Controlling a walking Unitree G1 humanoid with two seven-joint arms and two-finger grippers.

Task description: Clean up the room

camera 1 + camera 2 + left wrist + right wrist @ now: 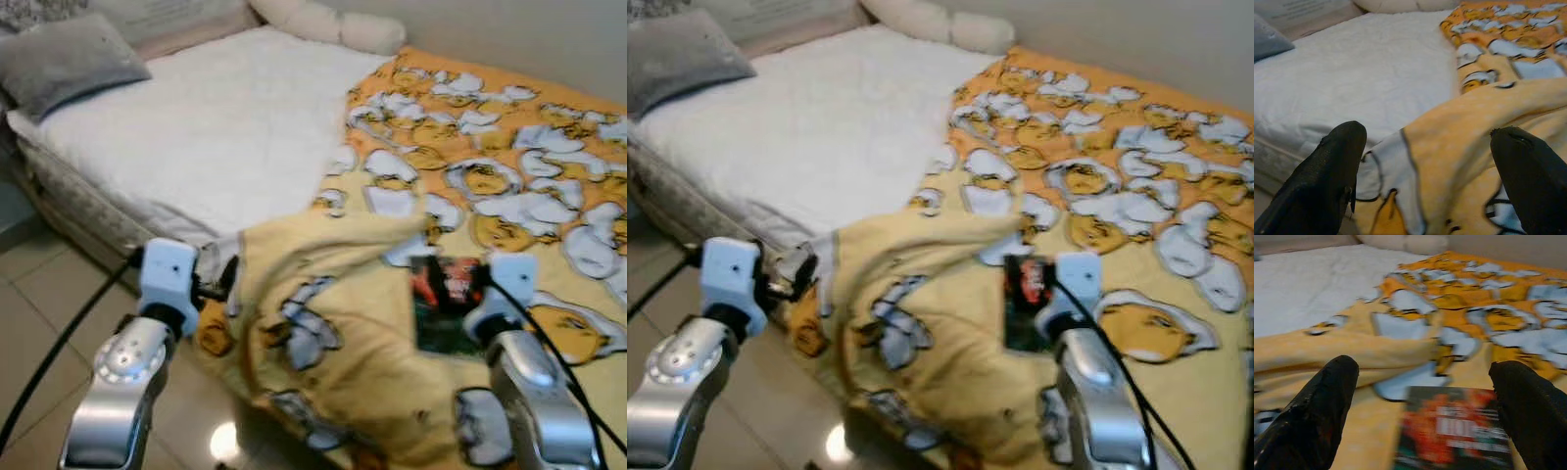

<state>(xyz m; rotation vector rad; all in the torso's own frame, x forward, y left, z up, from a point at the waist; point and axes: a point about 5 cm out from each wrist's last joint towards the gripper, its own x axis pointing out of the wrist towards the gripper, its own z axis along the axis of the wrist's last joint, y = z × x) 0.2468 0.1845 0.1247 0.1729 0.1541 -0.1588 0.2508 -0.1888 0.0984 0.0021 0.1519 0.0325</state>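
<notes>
Bed with white textured mattress cover: fills the upper left and centre of the head views, its near edge running down to the tiled floor at lower left.

Grey square cushion: upper left corner, lying on the head end of the bed.

Cream bolster pillow: top centre, against the wall.

Yellow-and-orange fleece blanket printed with white cartoon figures: spread over the right half of the bed; its near edge is bunched into a thick fold at lower centre and hangs over the side of the mattress.

Dark paperback book with a red-and-green cover: lying flat on the blanket, lower right of centre, just beyond the fold.

Left gripper: lower left of the head views, at the bed's edge; its two black fingers are spread wide apart, released, with the blanket's folded edge lying between them.

Right gripper: lower right, over the blanket; fingers likewise spread and grasping nothing, with the book between and just ahead of them.
</notes>
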